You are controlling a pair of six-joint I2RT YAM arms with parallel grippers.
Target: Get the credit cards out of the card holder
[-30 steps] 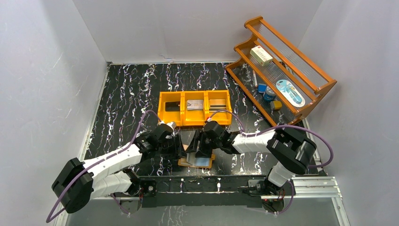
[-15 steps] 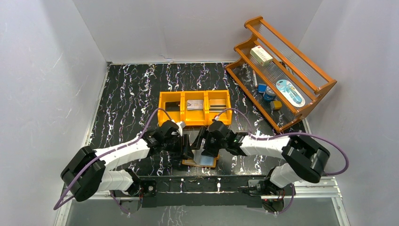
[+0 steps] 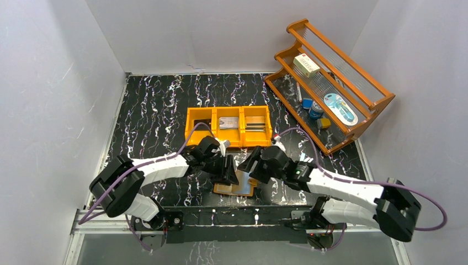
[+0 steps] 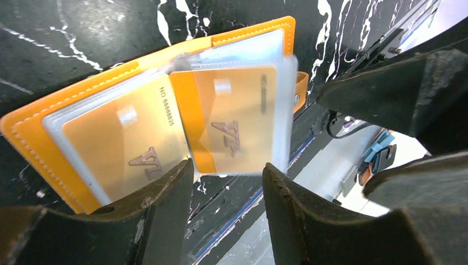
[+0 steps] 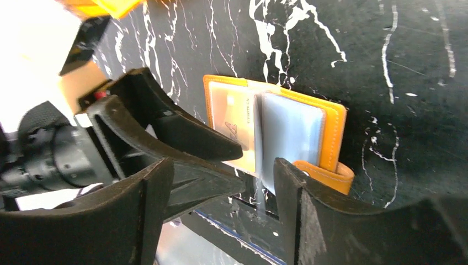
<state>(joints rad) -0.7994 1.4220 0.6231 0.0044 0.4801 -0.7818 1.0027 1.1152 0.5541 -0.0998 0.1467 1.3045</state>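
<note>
Holder [image 3: 234,189]: open on the surface [image 3: 149,110], long axis left-right, beneath both my tools.
Left tool [image 4: 226,182]: half open, empty, straddling the card [image 4: 232,118] edge.
Right tool [image 5: 223,187]: wide open, empty.

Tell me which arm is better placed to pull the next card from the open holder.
Left, probably. The left gripper is open and close over a gold card in the open card holder; the right gripper, also open, hangs farther back.
</note>
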